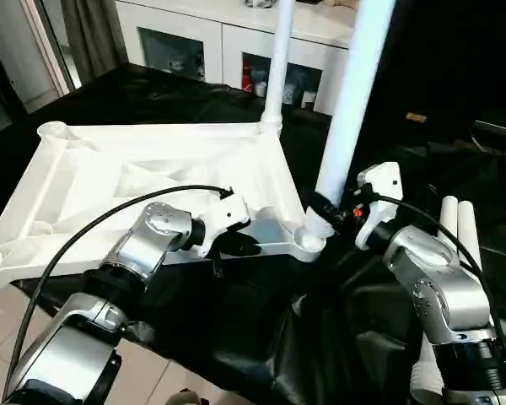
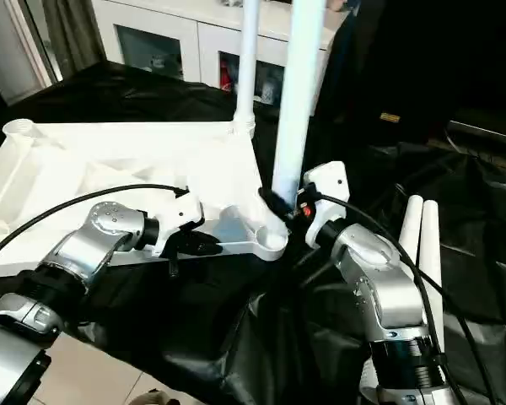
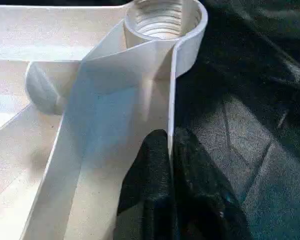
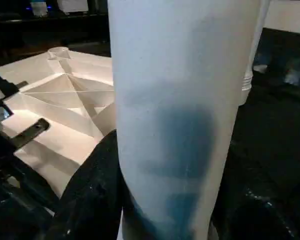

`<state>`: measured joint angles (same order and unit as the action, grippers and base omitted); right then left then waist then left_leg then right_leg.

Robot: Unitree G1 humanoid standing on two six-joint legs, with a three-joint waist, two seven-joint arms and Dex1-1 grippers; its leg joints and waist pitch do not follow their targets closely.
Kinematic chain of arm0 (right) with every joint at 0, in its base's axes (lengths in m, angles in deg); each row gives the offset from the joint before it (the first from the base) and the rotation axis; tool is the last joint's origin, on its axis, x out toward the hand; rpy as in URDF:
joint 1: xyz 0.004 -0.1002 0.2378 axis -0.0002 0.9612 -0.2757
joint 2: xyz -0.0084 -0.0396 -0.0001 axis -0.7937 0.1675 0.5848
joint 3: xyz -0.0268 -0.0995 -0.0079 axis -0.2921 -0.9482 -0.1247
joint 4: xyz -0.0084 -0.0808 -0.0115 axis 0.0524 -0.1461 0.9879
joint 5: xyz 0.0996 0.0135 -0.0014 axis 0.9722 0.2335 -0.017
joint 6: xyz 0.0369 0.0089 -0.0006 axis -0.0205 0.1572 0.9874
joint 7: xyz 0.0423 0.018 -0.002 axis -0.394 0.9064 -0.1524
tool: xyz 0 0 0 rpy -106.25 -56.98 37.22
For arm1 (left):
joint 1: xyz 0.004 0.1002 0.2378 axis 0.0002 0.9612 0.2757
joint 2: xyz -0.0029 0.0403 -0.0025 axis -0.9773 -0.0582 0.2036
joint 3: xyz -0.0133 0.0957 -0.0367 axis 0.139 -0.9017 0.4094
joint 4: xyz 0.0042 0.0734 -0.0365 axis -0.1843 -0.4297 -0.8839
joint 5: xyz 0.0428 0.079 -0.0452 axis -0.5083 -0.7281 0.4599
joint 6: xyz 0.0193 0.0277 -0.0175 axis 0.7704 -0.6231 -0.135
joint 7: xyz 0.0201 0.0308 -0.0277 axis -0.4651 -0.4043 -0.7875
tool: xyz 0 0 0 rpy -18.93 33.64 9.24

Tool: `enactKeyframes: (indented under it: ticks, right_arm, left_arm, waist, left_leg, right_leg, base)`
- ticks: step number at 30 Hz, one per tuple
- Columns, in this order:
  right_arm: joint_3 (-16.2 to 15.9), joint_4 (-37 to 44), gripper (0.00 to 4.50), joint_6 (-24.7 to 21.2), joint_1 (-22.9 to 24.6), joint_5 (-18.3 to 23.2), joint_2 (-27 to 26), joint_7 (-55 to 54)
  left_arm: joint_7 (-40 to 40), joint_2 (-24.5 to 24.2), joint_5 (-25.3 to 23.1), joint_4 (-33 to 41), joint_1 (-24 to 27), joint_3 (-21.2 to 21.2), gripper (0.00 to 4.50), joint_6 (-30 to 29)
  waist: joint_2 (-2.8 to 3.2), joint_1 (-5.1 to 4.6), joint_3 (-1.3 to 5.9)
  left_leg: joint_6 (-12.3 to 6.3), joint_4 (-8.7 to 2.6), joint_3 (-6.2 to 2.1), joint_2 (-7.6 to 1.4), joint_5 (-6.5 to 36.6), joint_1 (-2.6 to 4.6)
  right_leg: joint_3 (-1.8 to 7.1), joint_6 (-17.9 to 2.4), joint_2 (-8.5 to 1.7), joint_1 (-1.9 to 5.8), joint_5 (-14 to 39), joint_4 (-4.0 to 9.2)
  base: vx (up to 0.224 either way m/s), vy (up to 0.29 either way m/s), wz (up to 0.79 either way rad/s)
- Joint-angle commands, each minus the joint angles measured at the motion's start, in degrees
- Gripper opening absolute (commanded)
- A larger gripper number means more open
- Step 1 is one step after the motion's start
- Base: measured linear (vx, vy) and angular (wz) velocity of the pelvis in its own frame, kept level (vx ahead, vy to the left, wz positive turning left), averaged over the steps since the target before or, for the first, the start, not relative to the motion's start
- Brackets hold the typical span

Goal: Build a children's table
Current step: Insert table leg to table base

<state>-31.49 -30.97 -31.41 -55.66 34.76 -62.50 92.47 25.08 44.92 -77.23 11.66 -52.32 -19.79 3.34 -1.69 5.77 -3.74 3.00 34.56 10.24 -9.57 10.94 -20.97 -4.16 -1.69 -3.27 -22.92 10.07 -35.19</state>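
The white table top [image 1: 152, 169] lies underside up on the black sheet. One white leg [image 1: 278, 59] stands upright in its far right corner socket. My right gripper [image 1: 325, 209] is shut on a second leg [image 1: 350, 101], held nearly upright with its lower end just above and beside the near right socket [image 1: 308, 240]. In the left wrist view that socket [image 3: 162, 17] shows an empty threaded mouth. My left gripper [image 1: 236, 245] is shut on the top's near rim, its fingers [image 3: 150, 175] pinching the thin wall. In the right wrist view the held leg [image 4: 180, 100] stands between black fingers [image 4: 95, 190].
Two spare white legs [image 1: 455, 224] lie side by side on the black sheet [image 1: 261, 321] to the right. A white cabinet with glass doors [image 1: 194, 42] stands at the back. Tiled floor [image 1: 8, 312] shows at the near left, below the table top's overhanging edge.
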Motion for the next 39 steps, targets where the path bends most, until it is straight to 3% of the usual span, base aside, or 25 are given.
enactKeyframes:
  ticks: [1, 6, 8, 10, 11, 12, 14, 15, 18, 19, 23, 39]
  right_arm:
    - [0.22, 0.27, 1.89, -1.04, -0.04, 1.65, 0.25, 0.71]
    - [0.61, -2.56, 1.89, -1.70, -1.20, 3.62, -0.19, 3.59]
    - [1.89, -6.74, 1.89, -0.56, -3.17, 4.79, -1.50, 4.78]
    - [2.02, -7.89, 1.89, -0.33, -3.60, 5.17, -1.72, 5.26]
    - [1.87, -8.81, 1.89, -0.12, -3.90, 5.37, -1.78, 5.94]
    - [1.04, -10.64, 1.89, 0.68, -4.34, 4.96, -1.58, 7.28]
    - [0.90, -12.08, 1.89, 1.01, -4.81, 5.02, -1.81, 7.86]
    - [0.81, -12.86, 1.89, 1.04, -5.16, 5.00, -1.95, 8.17]
    - [-0.39, -13.79, 1.89, 0.62, -5.60, 4.68, -2.01, 9.64]
    - [-0.70, -13.93, 1.89, 0.70, -5.62, 4.39, -1.92, 9.88]
    - [-1.83, -14.56, 1.89, 0.82, -5.68, 3.48, -1.42, 10.99]
    - [-2.60, -16.94, 1.89, 2.75, -5.47, 1.54, -0.66, 12.05]
  left_arm:
    - [-0.03, -0.51, -0.95, -0.37, 0.57, -0.67, 0.00, -1.31]
    - [1.81, -1.80, -0.68, 1.61, 1.72, -0.46, 0.00, -1.24]
    - [3.30, -2.88, -0.20, 4.28, 2.83, -0.22, 0.00, -0.67]
    - [3.38, -3.19, -0.13, 5.22, 3.30, -0.16, 0.00, -0.70]
    - [3.10, -3.44, -0.21, 5.93, 3.69, -0.09, 0.00, -0.66]
    - [2.83, -4.08, -0.22, 7.65, 4.63, 0.14, 0.00, -0.49]
    - [3.06, -4.65, 0.06, 9.26, 5.51, 0.34, 0.00, -0.99]
    - [3.00, -4.97, 0.06, 10.04, 5.97, 0.39, 0.00, -1.23]
    - [2.06, -5.45, 0.09, 11.54, 6.92, 0.92, 0.00, -1.61]
    - [1.89, -5.52, 0.05, 11.60, 6.99, 1.01, 0.00, -1.61]
    - [1.83, -5.99, -0.08, 12.19, 7.36, 1.12, 0.00, -2.00]
    - [1.35, -7.01, -0.23, 13.55, 7.35, 0.96, 0.00, -3.40]
  waist:
    - [0.26, 0.15, 4.28]
    - [0.06, -0.35, 4.25]
    - [-0.55, -0.75, 4.14]
    - [-0.03, -0.55, 4.20]
    - [-0.22, -0.45, 4.16]
    - [-1.05, -0.45, 4.19]
    - [-0.42, -0.43, 4.13]
    - [-1.32, -0.51, 4.07]
    - [-1.16, -0.40, 4.01]
    - [-1.60, -0.49, 4.05]
    - [-1.84, -0.39, 3.93]
    - [-1.62, -0.42, 4.05]
  left_leg:
    - [-0.78, -4.22, -1.60, -3.93, 8.72, 0.76]
    - [-1.47, -4.09, -1.53, -3.87, 8.39, 0.58]
    - [-1.52, -4.19, -1.54, -3.86, 8.27, 0.27]
    - [-1.40, -4.00, -1.41, -3.96, 8.40, 0.73]
    - [-1.52, -4.04, -1.39, -4.01, 8.15, 0.71]
    - [-1.70, -4.13, -1.37, -4.16, 7.93, 0.70]
    - [-1.56, -4.15, -1.35, -4.17, 7.62, 0.81]
    - [-1.73, -4.24, -1.32, -4.13, 7.24, 0.61]
    - [-1.58, -4.27, -1.29, -4.14, 7.50, 0.76]
    - [-1.56, -4.29, -1.29, -4.14, 7.51, 0.71]
    - [-1.11, -4.36, -1.33, -4.03, 8.28, 0.71]
    - [-0.53, -4.35, -1.37, -4.07, 8.12, 0.83]
  right_leg:
    - [3.55, -10.91, -6.16, 3.31, 11.19, 4.15]
    - [3.52, -11.33, -6.28, 3.33, 11.83, 4.21]
    - [3.45, -11.15, -6.34, 3.43, 13.45, 4.31]
    - [3.53, -11.21, -6.39, 3.05, 14.32, 4.41]
    - [3.52, -11.17, -6.28, 2.99, 14.02, 4.26]
    - [3.43, -11.09, -6.31, 3.02, 13.82, 4.15]
    - [3.46, -11.11, -6.28, 2.78, 13.37, 4.08]
    - [3.43, -11.04, -6.23, 2.97, 12.97, 3.99]
    - [3.44, -10.77, -6.32, 2.76, 13.48, 4.05]
    - [3.43, -10.61, -6.29, 2.87, 13.53, 4.03]
    - [3.47, -9.50, -6.39, 2.80, 16.08, 4.31]
    - [3.48, -10.55, -6.21, 2.86, 13.37, 3.99]
  base:
    - [0.000, 0.000, 0.00]
    - [0.000, 0.000, 0.00]
    - [0.000, 0.000, 0.00]
    - [0.000, 0.000, 0.00]
    - [0.000, 0.000, 0.00]
    - [0.000, 0.000, 0.00]
    - [0.000, 0.000, 0.00]
    - [0.000, 0.000, 0.00]
    - [0.000, 0.000, 0.00]
    - [0.000, 0.000, 0.00]
    - [0.000, 0.000, 0.00]
    - [0.000, 0.000, 0.00]
